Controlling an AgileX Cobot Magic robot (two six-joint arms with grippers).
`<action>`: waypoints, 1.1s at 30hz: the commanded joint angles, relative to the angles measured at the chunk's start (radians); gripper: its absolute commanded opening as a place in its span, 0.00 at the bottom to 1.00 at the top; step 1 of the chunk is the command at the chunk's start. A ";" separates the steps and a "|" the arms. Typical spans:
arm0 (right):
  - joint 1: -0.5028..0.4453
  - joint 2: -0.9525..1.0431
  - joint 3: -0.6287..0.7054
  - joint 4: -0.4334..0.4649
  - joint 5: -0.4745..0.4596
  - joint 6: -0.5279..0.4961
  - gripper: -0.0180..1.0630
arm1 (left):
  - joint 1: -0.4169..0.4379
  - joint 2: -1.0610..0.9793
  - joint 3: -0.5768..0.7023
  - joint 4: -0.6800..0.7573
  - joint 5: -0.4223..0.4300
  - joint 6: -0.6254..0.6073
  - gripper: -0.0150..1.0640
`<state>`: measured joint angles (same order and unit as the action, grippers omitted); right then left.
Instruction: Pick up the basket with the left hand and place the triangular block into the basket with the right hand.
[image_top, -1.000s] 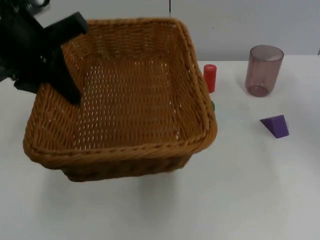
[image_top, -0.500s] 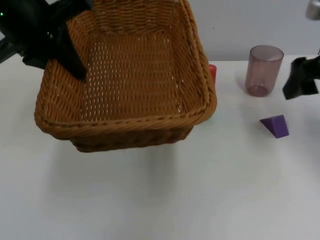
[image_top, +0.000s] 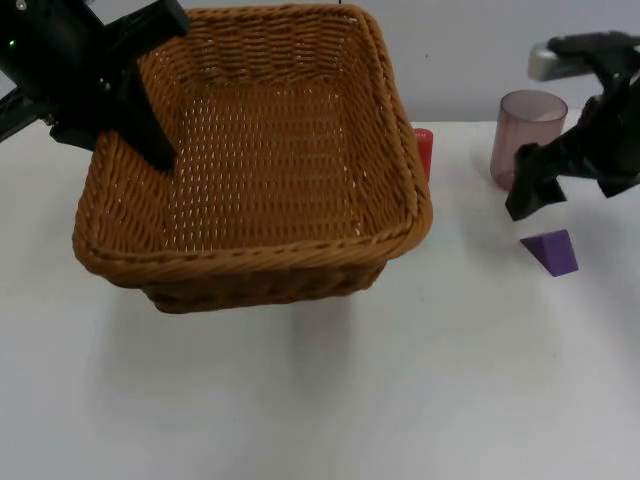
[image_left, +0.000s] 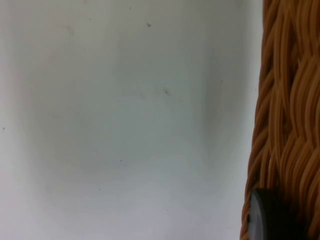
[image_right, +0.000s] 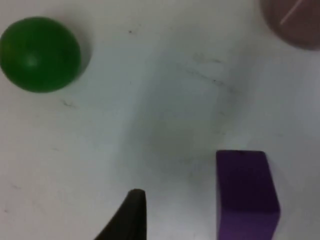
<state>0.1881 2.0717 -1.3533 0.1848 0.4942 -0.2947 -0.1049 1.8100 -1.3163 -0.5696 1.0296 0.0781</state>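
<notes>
Two arms are at work over the white surface (image_top: 330, 400). Seen from above, the left pincer (image_top: 150, 140) grips the basket (image_top: 270, 150) by its left wall, held aloft. The right pincer (image_top: 545, 185) hangs just above and behind the purple block (image_top: 552, 251), nearer than the left arm. At the left wrist, wicker rim (image_left: 285, 110) against a fingertip. At the right wrist, the block (image_right: 246, 192) lies just beside one fingertip (image_right: 131, 215); that pincer is spread.
</notes>
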 joint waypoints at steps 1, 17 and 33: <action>0.007 0.018 -0.012 0.011 0.013 -0.018 0.99 | 0.003 -0.003 -0.008 -0.025 0.005 -0.001 0.01; 0.007 0.099 -0.012 0.001 0.002 -0.005 0.98 | 0.003 -0.003 -0.008 -0.025 0.001 -0.001 0.01; 0.007 0.103 -0.012 -0.006 0.006 0.028 0.22 | 0.003 -0.003 -0.008 -0.025 -0.001 -0.001 0.01</action>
<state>0.1881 2.1717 -1.3615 0.1856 0.4969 -0.2782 -0.1049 1.8100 -1.3163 -0.5696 1.0296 0.0781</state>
